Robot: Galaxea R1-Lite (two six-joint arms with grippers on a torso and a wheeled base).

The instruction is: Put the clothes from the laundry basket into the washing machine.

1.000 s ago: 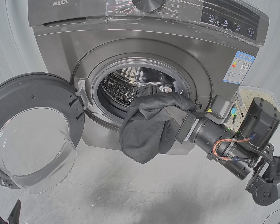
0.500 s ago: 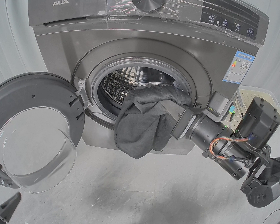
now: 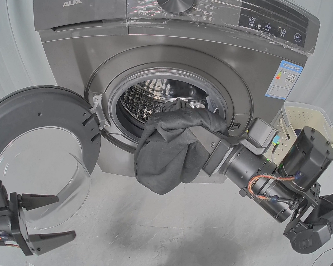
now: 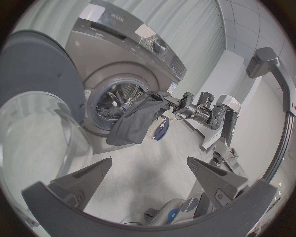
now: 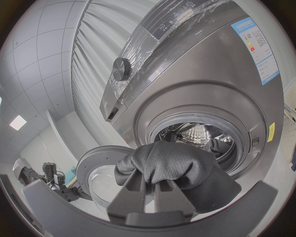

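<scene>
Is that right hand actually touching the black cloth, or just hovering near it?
Touching. The right wrist view shows the right hand pinched shut on a fold of the black cloth, with fabric bunched between and over its tips.

The washing machine (image 3: pixel 85 52) is dark metallic grey; its drum (image 3: pixel 142 103) is shiny silver with an embossed diamond pattern. The door (image 3: pixel 43 101) has a dark grey rim around clear glass. The garment (image 3: pixel 169 150) is plain black, finely meshed. The laundry basket (image 3: pixel 309 116) is cream, dotted with small holes. The floor (image 3: pixel 167 223) is pale grey, faintly marbled.
</scene>
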